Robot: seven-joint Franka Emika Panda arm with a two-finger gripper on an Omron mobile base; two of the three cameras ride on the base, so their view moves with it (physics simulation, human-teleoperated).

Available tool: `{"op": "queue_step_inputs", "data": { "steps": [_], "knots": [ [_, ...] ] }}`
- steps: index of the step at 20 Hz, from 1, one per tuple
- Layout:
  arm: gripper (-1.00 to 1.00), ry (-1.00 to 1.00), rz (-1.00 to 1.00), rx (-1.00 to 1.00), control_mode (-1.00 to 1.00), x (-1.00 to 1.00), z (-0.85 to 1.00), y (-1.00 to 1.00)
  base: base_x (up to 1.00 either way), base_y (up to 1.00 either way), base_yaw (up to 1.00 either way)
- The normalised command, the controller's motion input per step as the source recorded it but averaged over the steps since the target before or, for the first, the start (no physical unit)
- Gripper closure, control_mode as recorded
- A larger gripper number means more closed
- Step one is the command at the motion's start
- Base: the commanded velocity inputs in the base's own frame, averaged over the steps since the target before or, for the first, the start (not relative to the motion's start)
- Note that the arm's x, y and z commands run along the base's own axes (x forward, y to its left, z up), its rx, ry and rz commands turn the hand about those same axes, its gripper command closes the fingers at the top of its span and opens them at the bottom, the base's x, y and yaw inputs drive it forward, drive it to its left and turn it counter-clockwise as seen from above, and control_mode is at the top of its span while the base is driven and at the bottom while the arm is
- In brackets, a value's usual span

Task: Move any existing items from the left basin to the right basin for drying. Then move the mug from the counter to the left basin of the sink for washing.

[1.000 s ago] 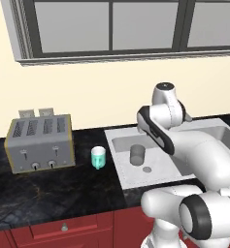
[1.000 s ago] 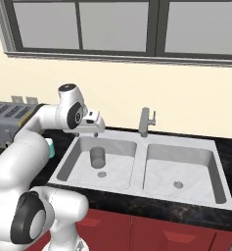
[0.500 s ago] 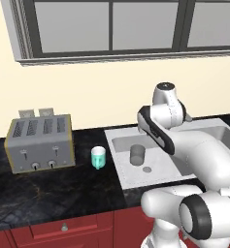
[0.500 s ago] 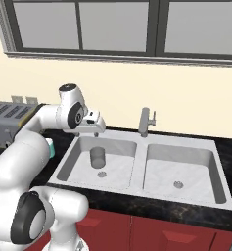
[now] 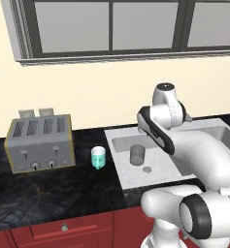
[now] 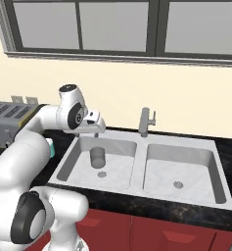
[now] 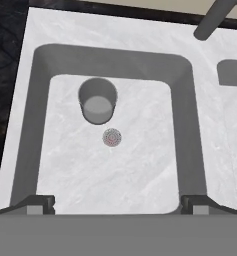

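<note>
We saw the plain dull-grey cylindrical cup standing upright in the narrower left basin of the light-grey steel double sink, its open mouth facing up, just beside the round drain and apart from it. From the left base view the same cup sat toward the back of that basin, with the drain in front of it. The wider right basin lay on the other side of the divider, and the grey angular faucet rose at the middle back of the sink.

The robot's hand hung above the left basin, looking down into it, with its two dark fingertips spread wide apart and nothing between them. It touched neither the cup nor the basin walls. In the right base view the hand hovered over the basin's back rim.

The small mug with a teal-green lower body and white upper band stood upright on the glossy black stone table, between the silver four-slot toaster and the sink's left edge, nearer to the sink.
</note>
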Motion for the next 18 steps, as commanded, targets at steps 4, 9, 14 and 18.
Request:
{"op": "queue_step_inputs", "data": {
  "steps": [4,9,14,18],
  "knots": [
    [-1.00,0.00,0.00,0.00,-1.00,0.00,-0.05,0.00,0.00,0.00,0.00],
    [-1.00,0.00,0.00,0.00,-1.00,0.00,-0.02,0.00,0.00,0.00,0.00],
    [-1.00,0.00,0.00,0.00,-1.00,0.00,0.00,0.00,0.00,0.00,0.00],
    [-1.00,0.00,0.00,0.00,-1.00,0.04,-0.06,0.00,0.00,0.00,0.00]
  ]
}}
